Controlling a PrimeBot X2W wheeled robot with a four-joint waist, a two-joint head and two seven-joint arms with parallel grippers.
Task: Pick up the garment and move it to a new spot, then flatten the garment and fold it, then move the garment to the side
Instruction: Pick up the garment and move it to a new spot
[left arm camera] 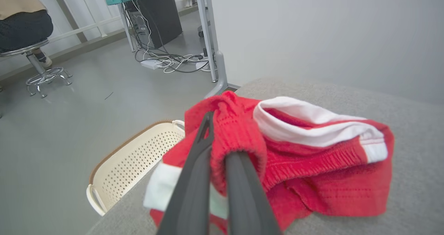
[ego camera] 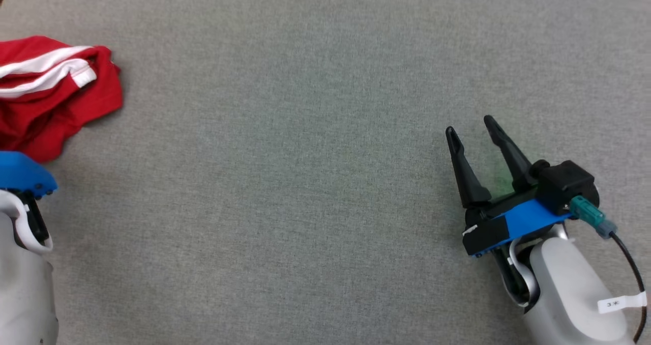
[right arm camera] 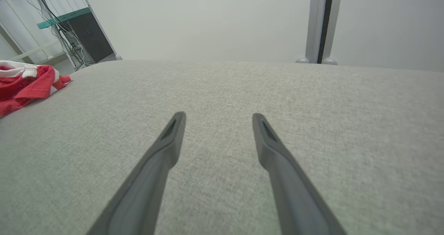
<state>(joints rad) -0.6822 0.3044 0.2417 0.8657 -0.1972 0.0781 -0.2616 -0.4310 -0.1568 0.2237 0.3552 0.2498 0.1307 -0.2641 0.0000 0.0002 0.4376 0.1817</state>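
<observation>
The red garment (ego camera: 56, 95) lay crumpled at the upper left of the head view, by the worktop (ego camera: 325, 131) edge, with a basket (left arm camera: 131, 158) below. The left fingers (left arm camera: 194, 179) were pinching a bunched fold of it. The right fingers (ego camera: 465, 172) stood spread over bare worktop at lower right. The lift should probably go straight up until the trailing cloth clears, then toward the middle.

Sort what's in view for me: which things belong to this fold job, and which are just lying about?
Job: red garment; left gripper, shut on it; right gripper, open; grey table.
Lying about: cream basket beside the table; stool; floor cables.
</observation>
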